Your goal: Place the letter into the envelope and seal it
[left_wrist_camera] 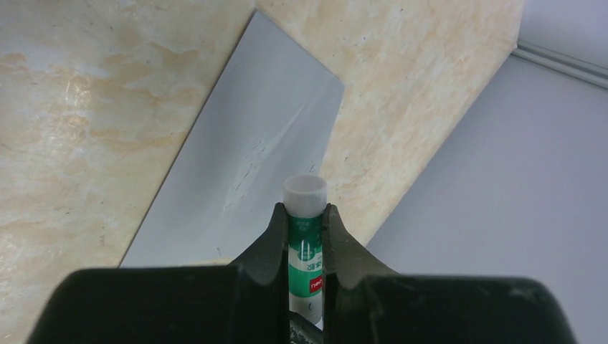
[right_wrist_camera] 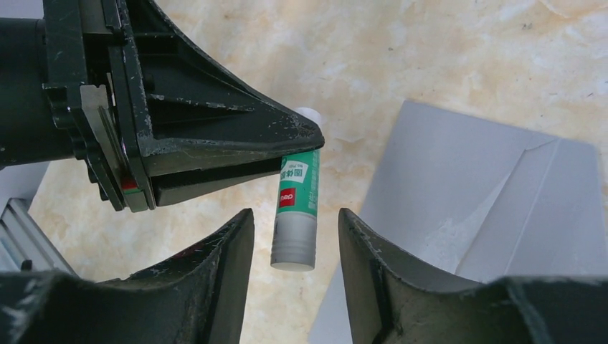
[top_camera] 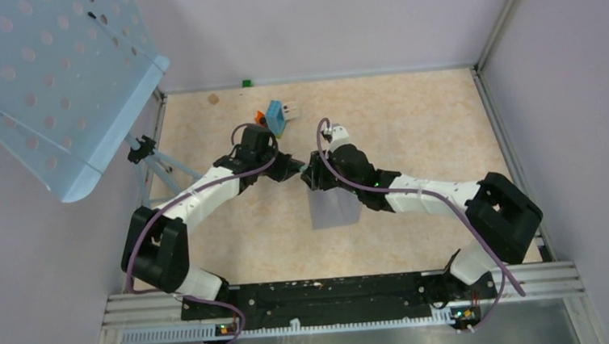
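The grey envelope (top_camera: pixel 334 209) lies flat on the tan floor under the two gripper tips; it also shows in the left wrist view (left_wrist_camera: pixel 244 158) and the right wrist view (right_wrist_camera: pixel 466 186), where fold lines show at its right end. My left gripper (left_wrist_camera: pixel 305 208) is shut on a white glue stick with a green label (left_wrist_camera: pixel 305 229) and holds it above the floor. My right gripper (right_wrist_camera: pixel 295 213) is open, with the glue stick's (right_wrist_camera: pixel 295 215) white end hanging between its fingers (right_wrist_camera: pixel 236 236), untouched. The left gripper (right_wrist_camera: pixel 215 143) faces it closely. The letter is not in view.
A blue and orange block cluster (top_camera: pixel 275 116) sits behind the grippers. A pale blue perforated panel (top_camera: pixel 44 77) on a tripod stands at the left. A small green item (top_camera: pixel 246 83) lies by the back wall. Walls enclose the floor; a metal rail (top_camera: pixel 342 295) runs along the front.
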Tool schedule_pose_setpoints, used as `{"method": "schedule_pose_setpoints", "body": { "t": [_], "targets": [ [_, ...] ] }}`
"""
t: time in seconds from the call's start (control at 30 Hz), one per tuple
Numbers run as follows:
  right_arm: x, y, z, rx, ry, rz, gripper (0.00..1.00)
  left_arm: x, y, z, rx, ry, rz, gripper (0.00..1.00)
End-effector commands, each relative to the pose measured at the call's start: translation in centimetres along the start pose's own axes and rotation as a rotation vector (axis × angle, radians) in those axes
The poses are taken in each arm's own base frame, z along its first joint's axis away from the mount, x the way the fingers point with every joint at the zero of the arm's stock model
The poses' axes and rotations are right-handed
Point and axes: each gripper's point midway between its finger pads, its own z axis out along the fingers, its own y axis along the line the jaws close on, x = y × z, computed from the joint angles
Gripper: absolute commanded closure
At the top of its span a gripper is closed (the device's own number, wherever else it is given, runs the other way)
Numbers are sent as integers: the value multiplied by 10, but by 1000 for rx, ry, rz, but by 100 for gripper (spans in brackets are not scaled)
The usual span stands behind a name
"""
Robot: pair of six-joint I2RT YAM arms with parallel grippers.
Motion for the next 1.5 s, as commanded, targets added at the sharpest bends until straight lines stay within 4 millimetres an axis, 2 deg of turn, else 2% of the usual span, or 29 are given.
{"method": "schedule_pose_setpoints", "body": {
  "t": [0.0,0.1,0.23,0.33,0.4,0.53,0.67,1.03,1.17,1.37,1.47],
  "targets": [
    [-25,16,6,-17,-70,-8,55,1,-10,-4,62,12,-18,100],
    [-25,15,8,-9,-65,-9,60,4,-9,-4,63,22,-20,100],
    [-24,16,10,-14,-53,-12,71,3,-9,-6,74,17,-28,100],
    [-21,16,10,-15,-43,-15,54,2,-10,-7,80,12,-26,100],
    [-20,14,9,-7,-41,-15,49,2,-10,-6,80,11,-25,100],
    [-17,10,6,10,-34,-22,50,1,-9,-5,76,10,-27,100],
    [-11,8,5,8,-18,-20,55,1,-9,-5,79,8,-27,100],
    [3,2,4,13,14,-8,56,-1,-14,-7,99,7,-32,100],
    [6,0,4,21,19,-6,60,-1,-14,-6,100,8,-33,100],
    [3,-2,2,37,11,-4,73,1,-15,-6,102,21,-26,99],
    [-1,-2,1,45,9,-13,84,3,-14,-7,102,26,0,91]
  ]
}}
